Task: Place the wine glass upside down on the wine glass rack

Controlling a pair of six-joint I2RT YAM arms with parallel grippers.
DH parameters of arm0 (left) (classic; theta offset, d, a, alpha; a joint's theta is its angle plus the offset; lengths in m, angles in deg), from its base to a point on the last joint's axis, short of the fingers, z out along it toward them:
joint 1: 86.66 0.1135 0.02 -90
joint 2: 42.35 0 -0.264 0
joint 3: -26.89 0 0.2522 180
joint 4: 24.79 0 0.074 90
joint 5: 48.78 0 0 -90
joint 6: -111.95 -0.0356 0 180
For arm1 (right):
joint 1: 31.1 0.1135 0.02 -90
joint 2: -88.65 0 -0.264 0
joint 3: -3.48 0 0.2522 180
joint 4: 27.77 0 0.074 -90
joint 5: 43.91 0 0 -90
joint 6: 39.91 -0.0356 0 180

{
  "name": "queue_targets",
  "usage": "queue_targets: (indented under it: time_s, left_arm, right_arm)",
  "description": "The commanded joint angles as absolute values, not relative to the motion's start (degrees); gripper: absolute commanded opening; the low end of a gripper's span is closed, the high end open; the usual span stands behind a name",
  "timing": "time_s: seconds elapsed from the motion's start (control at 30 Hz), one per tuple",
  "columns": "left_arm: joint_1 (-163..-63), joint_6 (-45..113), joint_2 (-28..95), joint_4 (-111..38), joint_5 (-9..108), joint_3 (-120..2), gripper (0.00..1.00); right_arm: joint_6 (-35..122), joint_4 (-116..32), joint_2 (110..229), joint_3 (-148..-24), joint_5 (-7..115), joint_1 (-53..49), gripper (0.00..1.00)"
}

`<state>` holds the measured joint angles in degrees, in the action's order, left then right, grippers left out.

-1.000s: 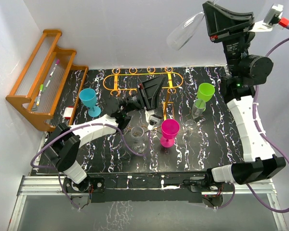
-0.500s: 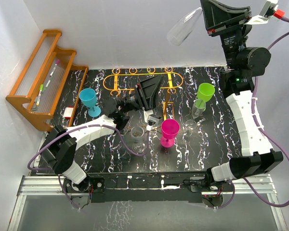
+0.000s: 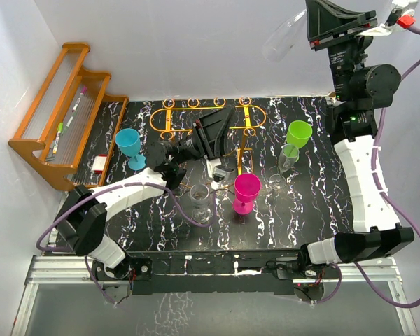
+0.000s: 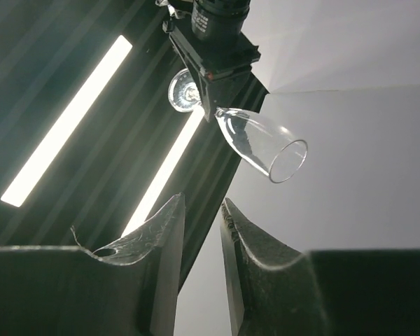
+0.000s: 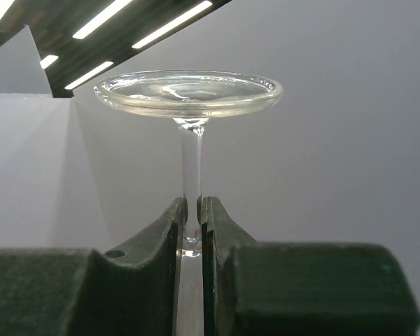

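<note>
At the top view's upper right, high up with open room around it, the right gripper [image 5: 192,220] pinches the stem of the clear wine glass [image 3: 283,43]. The left gripper [image 4: 199,224], jaws slightly parted and empty, hangs over the thin orange wire rack [image 3: 169,119] at centre.

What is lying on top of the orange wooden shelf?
On the wooden shelf lie thin pens: a pink-tipped pen and a green-tipped pen. Whatever is beneath its steps is covered.
</note>
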<state>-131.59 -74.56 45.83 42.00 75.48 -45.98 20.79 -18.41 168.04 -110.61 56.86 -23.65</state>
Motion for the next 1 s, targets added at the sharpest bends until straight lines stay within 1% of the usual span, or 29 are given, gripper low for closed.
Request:
queue_targets:
  time_s: [0.0, 0.1, 0.2, 0.3, 0.4, 0.53, 0.6, 0.67, 0.7, 0.8, 0.9, 0.97]
  left_arm:
    - [-131.82, -75.09, 41.21, 44.16, 73.66, -46.94, 0.27]
    - [-132.12, -74.5, 38.95, 43.07, 69.77, -47.83, 0.28]
    - [-132.19, -73.11, 36.39, 39.51, 62.26, -49.25, 0.28]
    - [-132.18, -71.13, 31.39, 31.85, 53.74, -50.88, 0.28]
    - [-132.19, -69.59, 27.74, 20.89, 44.94, -53.25, 0.29]
    - [-132.18, -69.64, 25.54, 7.4, 30.5, -57.99, 0.3]
    - [-131.2, -65.59, 24.54, -1.08, 23.04, -61.88, 0.3]
    - [-128.25, -57.29, 23.75, -11.57, 17.61, -67.88, 0.33]
    - [-126.98, -53.15, 23.83, -19.48, 15.38, -70.92, 0.35]
    - [-123.82, -41.72, 24.14, -37.87, 11.39, -80.25, 0.46]
    - [-120.58, -35.05, 22.89, -48.08, 11.6, -83.02, 0.6]
    - [-118.13, -29.66, 22.34, -53.82, 12.11, -84.07, 0.66]
  right_arm:
    - [28.24, -18.55, 166.71, -110.27, 53.49, -24.85, 0.08]
    - [32.59, -18.35, 168.1, -108.02, 55.7, -26.41, 0.08]
    - [36.15, -17.96, 170.07, -105.54, 58.8, -27.33, 0.08]
    - [37.97, -17.72, 172.03, -103.68, 63.08, -28.34, 0.08]
    - [40.16, -17.37, 173.68, -102.57, 66.22, -28.8, 0.08]
    - [45.4, -17.16, 176.5, -101.57, 69.91, -29.75, 0.08]
    - [46.68, -17.12, 178.12, -101.49, 70.41, -30.65, 0.08]
    - [45.2, -16.86, 180.09, -101.8, 72.33, -33.11, 0.08]
    - [43.99, -16.51, 181.47, -101.86, 74.31, -34.45, 0.08]
    - [41.78, -12.65, 184.07, -99.64, 82.16, -36.0, 0.08]
    - [40.45, -7.95, 185.73, -96.3, 88.38, -36.03, 0.08]
    - [38.99, -1.43, 186.3, -92.33, 92.38, -36.04, 0.08]
